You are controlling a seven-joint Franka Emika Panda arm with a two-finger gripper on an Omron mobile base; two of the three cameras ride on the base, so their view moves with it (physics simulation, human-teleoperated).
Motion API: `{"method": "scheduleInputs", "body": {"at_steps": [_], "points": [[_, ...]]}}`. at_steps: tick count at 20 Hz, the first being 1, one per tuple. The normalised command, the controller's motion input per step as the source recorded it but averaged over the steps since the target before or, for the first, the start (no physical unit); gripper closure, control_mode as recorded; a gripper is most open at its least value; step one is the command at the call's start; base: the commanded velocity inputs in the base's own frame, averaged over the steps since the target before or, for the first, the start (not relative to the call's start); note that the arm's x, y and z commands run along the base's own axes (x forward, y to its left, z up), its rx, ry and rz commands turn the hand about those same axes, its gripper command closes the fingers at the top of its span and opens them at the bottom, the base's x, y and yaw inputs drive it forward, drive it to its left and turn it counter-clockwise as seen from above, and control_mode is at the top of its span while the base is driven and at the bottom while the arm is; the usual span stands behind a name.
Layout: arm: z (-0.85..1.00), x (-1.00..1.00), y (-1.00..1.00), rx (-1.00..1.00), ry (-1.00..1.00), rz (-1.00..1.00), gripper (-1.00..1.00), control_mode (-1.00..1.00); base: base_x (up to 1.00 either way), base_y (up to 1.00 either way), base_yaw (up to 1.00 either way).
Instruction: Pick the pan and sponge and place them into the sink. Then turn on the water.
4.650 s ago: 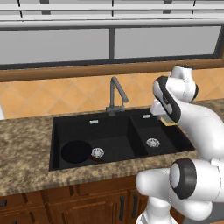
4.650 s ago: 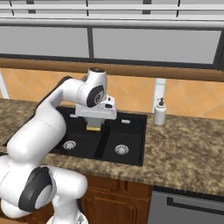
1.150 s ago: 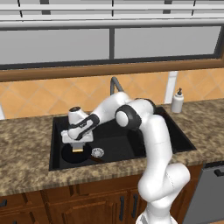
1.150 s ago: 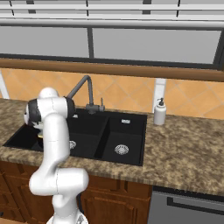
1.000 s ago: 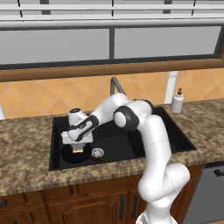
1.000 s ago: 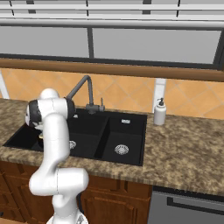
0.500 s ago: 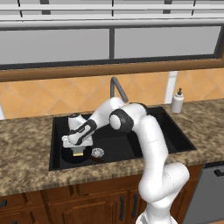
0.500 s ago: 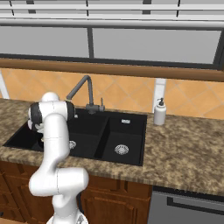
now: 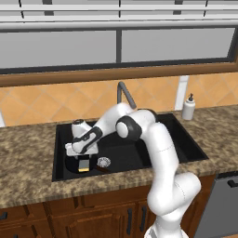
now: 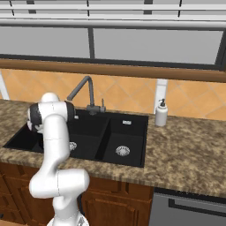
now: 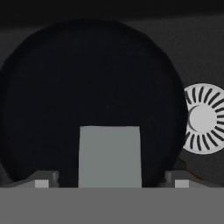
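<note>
Sponge set down in the sink, on the pan; water not yet running.

We find the gripper [image 9: 83,160] low in the large left basin of the sink [image 9: 139,155], jaws spread wide of the sponge [image 11: 110,155], which lies free on the pan [image 11: 87,87] beside the drain [image 11: 203,118]. A second ago the jaws stood narrower about the sponge; now they have let go. Next, we judge, lift clear and reach the faucet [image 9: 124,93] for the water.
</note>
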Motion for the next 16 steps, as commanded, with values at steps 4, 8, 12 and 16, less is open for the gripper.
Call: {"method": "scheduleInputs", "body": {"at_steps": [4,8,12,16], "points": [[0.44,-0.11,0.00,0.00,-0.12,0.00,-1.00,-1.00,0.00,0.00,0.00],[0.72,-0.52,-0.01,0.00,-0.16,0.00,-1.00,-1.00,0.00,0.00,0.00],[0.66,-0.62,-0.10,0.00,-0.19,0.01,-1.00,-1.00,0.00,0.00,0.00],[0.78,-0.50,-0.16,0.00,-0.25,0.08,-1.00,-1.00,0.00,0.00,0.00]]}}
